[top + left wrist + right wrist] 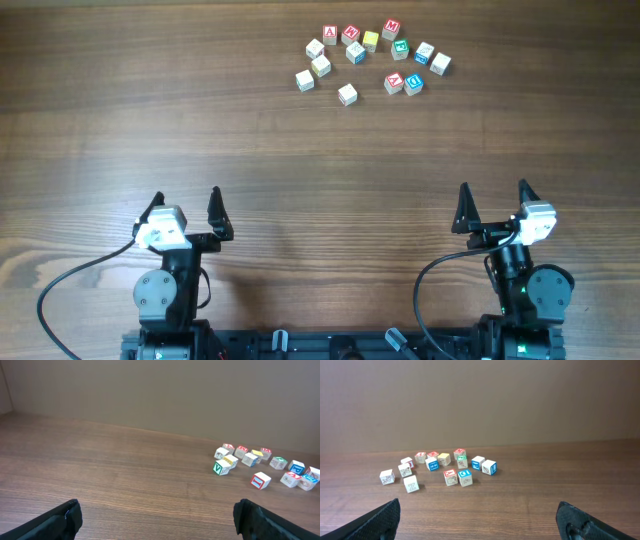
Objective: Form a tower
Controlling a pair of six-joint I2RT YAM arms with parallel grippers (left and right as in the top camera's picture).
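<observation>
We're looking down on a broad wooden table [150, 120], dark grain running across it. Along the near edge the left arm [165, 290] and the right arm [530, 285] are sitting well apart, a black cable [70, 280] looping off the left base. The left gripper [187, 195] is hanging released, jaws spread wide with only bare wood between them. The right gripper [494, 186] is doing the same, fully released and gripping nothing.

Across at the far side, right of centre, the alphabet cubes [356, 52] are lying in a loose cluster. Each is resting singly on the wood, so the tower is not yet standing. A yellow-topped cube [371, 40] and a green-faced cube [400, 48] are sitting in the back rows. A red-faced cube [394, 82] and a blue-faced cube [413, 85] are lying just beside each other up front, and a pale cube [347, 94] is lying nearest the arms.
</observation>
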